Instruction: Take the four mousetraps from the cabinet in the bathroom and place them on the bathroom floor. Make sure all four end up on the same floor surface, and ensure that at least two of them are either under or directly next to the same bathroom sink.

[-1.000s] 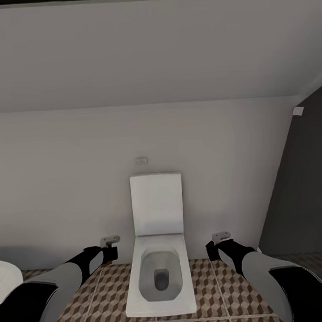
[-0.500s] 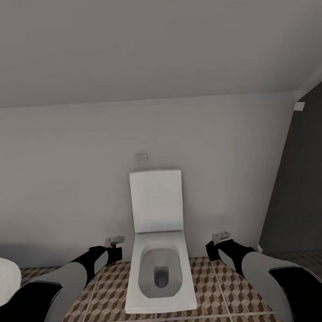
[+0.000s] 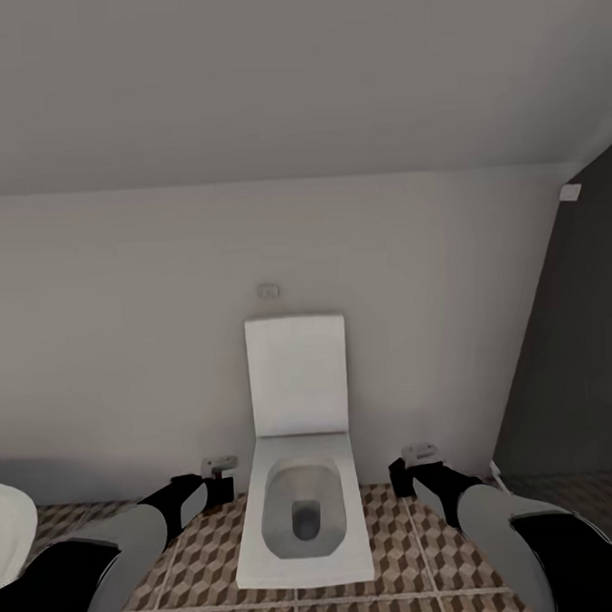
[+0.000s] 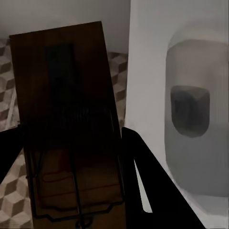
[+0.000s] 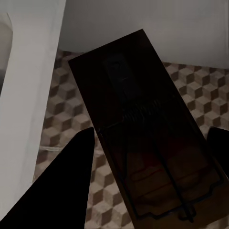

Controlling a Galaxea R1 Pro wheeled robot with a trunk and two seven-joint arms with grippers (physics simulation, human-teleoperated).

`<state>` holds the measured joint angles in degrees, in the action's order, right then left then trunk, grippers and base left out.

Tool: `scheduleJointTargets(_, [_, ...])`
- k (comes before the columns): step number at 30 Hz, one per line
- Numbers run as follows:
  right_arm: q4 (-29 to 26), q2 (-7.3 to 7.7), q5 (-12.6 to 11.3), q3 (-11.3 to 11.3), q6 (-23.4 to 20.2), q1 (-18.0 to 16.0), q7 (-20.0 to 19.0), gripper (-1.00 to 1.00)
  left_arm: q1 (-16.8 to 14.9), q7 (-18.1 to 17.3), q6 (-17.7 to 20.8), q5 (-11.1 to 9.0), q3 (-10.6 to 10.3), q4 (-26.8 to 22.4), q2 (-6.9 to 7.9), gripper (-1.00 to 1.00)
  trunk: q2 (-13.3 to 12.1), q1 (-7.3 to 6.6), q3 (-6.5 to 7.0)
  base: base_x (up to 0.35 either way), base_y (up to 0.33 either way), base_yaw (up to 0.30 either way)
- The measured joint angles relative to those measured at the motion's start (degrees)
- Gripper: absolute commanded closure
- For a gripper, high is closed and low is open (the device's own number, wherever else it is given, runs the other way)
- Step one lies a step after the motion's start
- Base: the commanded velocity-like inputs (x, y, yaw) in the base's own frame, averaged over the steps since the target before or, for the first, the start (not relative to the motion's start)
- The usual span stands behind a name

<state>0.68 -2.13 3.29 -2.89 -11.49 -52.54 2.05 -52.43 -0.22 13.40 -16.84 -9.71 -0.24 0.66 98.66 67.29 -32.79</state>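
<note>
Mousetrap [image 4: 67, 124] between left end effector [image 4: 71, 157] fingers

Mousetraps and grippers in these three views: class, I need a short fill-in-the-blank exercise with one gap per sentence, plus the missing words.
1. In the head view, the white fixture between the two arms is a ____, with its lid raised.
2. The left gripper holds a wooden ____ above the patterned floor.
3. The right gripper holds a mousetrap, so the number of mousetraps held in all is ____.
4. The tiles of the bathroom floor bear a pattern of ____.

Missing words: toilet; mousetrap; two; cubes
</note>
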Motion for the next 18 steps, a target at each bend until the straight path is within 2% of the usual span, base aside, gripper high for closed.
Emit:
scheduleJointTargets(7, [0.0,-0.19,-0.2,0.0,1.9,2.6,1.6,1.0,2.0,0.4,-0.4,0.1,0.0,-0.1,0.02,1.0,2.8,1.54,-1.25,0.0,0.0,0.0])
scheduleJointTargets(18, [0.0,-0.22,-0.2,0.0,1.9,3.1,2.0,1.0,2.5,1.2,-0.7,0.1,0.0,0.0,0.04,1.0,7.2,3.95,-3.23,0.0,0.0,0.0])
